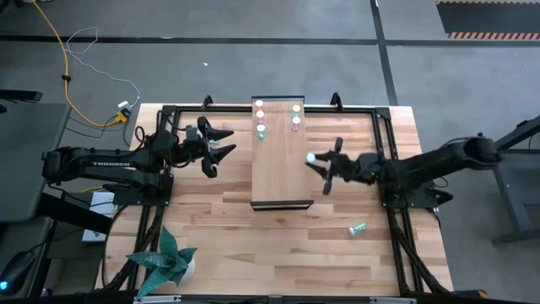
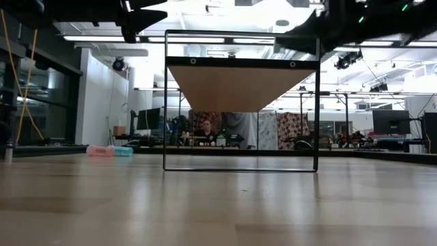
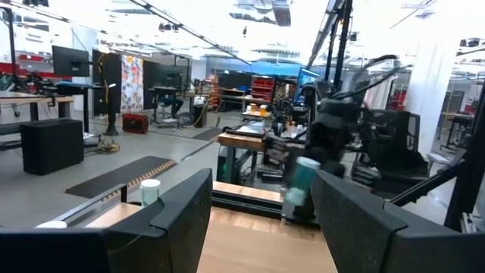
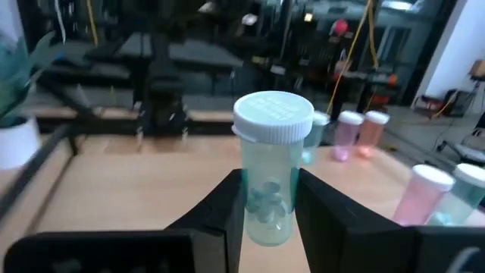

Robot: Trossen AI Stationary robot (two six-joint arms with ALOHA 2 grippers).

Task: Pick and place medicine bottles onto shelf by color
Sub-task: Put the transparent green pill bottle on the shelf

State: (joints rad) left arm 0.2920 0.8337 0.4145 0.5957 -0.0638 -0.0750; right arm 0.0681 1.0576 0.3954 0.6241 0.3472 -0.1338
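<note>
Teal bottle (image 4: pixel 270 178) upright between right gripper (image 4: pixel 269 205) fingers, seemingly above shelf (image 1: pixel 279 160).

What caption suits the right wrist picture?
Right gripper holding a teal-green vial upright.

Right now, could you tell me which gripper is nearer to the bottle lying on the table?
Right. The right gripper, holding a teal bottle, is nearer to the lying bottle; the left gripper is across the shelf.
</note>
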